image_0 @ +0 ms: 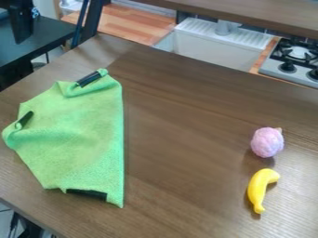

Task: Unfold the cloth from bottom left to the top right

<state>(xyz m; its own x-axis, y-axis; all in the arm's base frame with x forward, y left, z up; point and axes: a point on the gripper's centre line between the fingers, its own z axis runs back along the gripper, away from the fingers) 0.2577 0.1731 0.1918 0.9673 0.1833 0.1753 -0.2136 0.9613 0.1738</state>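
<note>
- the green cloth (81, 135) lay at the left of the bench (180, 153), rumpled and not spread flat.
- its right side ran nearly straight, which suggested a fold there; the unfolding looked yet to be done, so the step in hand was most likely the first grasp.
- whether the gripper was apart or together, i could not tell.
- black strips showed near the top (88, 78), at the left corner (25, 119) and along the bottom edge (87, 194).
- the next move called for a pinch on the loose lower-left part (just the upper layer, if there were two), then a lift and a carry over toward the top right.
- a grasp through both layers would probably have dragged the whole cloth instead of opening it.
- the pink ball (268, 142) and banana (259, 190) sat well apart from it, at the right, and seemed unlikely to hinder a modest sweep.
</note>
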